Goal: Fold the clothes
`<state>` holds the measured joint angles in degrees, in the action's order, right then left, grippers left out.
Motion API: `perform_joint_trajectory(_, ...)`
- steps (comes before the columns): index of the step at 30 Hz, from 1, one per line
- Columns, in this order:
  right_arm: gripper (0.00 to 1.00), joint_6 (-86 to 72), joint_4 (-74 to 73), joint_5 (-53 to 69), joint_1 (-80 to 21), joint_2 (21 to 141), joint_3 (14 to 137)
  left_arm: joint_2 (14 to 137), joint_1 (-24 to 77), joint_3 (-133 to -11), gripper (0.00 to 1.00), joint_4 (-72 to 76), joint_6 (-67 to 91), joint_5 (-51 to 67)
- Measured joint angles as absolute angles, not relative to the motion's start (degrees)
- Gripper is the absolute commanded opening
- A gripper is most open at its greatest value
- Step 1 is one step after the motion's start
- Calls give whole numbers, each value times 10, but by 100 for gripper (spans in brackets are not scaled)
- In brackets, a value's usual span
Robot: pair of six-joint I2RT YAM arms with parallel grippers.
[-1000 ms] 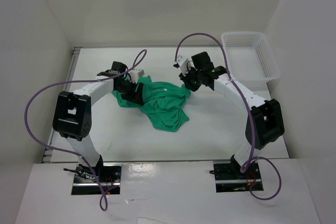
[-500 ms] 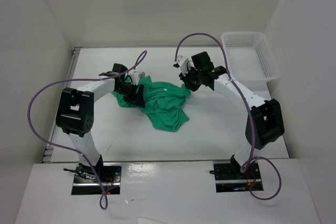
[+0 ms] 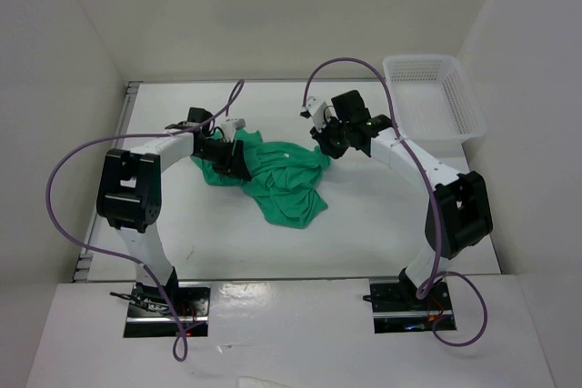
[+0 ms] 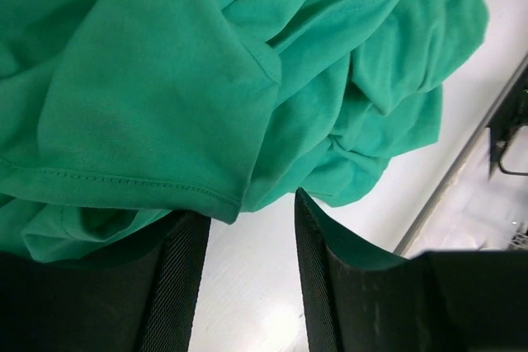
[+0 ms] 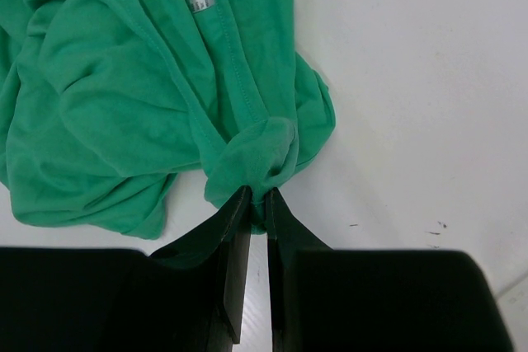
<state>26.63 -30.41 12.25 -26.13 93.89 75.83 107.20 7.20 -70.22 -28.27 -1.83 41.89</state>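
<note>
A crumpled green T-shirt [image 3: 284,179] lies in a heap on the white table [image 3: 382,224] between the two arms, its longer side running left to right. The left gripper [image 3: 227,152] sits at the heap's left end, jaws partway apart with bare table showing between them. A stitched hem hangs just at its fingertips [image 4: 181,245], not yet pinched, so closing on that hem looks like the coming move. The right gripper [image 3: 329,143] is at the heap's far right corner, jaws nearly together, pinching a bunched fold of the shirt. A white mesh basket [image 3: 421,59] stands well apart at the far right, and nothing seems to block either arm.
</note>
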Motion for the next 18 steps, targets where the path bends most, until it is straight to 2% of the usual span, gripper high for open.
perform_joint_trajectory(9,19,267,-304,124,-261,939,754,1099,64,-713,46,-268,-7,453)
perform_joint_trajectory(12,19,266,-304,125,-261,939,754,1110,64,-713,41,-267,1,456)
perform_joint_trajectory(14,19,266,-304,125,-261,939,754,1114,64,-714,37,-267,3,458)
perform_joint_trajectory(18,19,266,-304,125,-261,939,754,1116,64,-718,20,-268,4,462)
